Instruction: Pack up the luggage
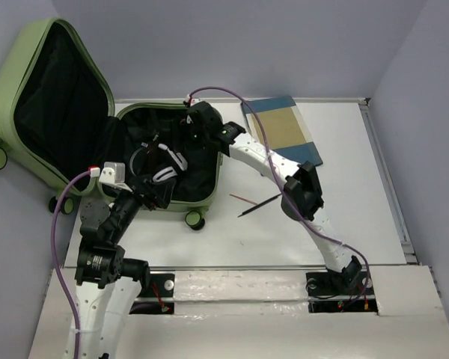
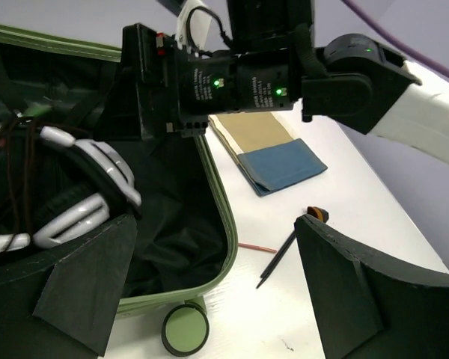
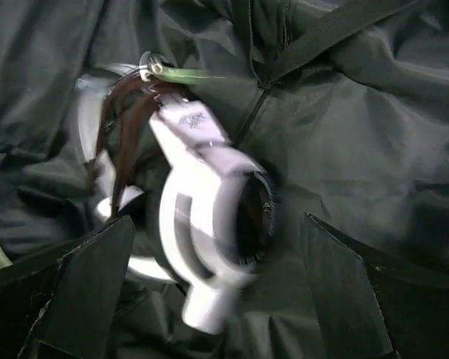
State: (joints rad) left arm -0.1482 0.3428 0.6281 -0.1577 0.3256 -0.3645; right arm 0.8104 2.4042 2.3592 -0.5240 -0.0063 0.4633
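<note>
The light-green luggage (image 1: 54, 56) lies open on the table, its lid leaning back at the far left and its black-lined base (image 1: 206, 196) in the middle. White headphones (image 1: 167, 166) with a brown cable lie in the base. They also show in the left wrist view (image 2: 86, 191) and, blurred, in the right wrist view (image 3: 202, 209). My right gripper (image 1: 197, 123) hangs open above the base, its jaws either side of the headphones (image 3: 209, 299). My left gripper (image 1: 156, 187) is open and empty over the base's near rim (image 2: 217, 299).
A blue-and-tan notebook (image 1: 283, 129) lies at the back right of the table. A black pen (image 1: 259, 204) and a thin red stick (image 1: 243, 198) lie right of the luggage. A green caster wheel (image 2: 185, 329) sits at its near corner. Walls enclose the table.
</note>
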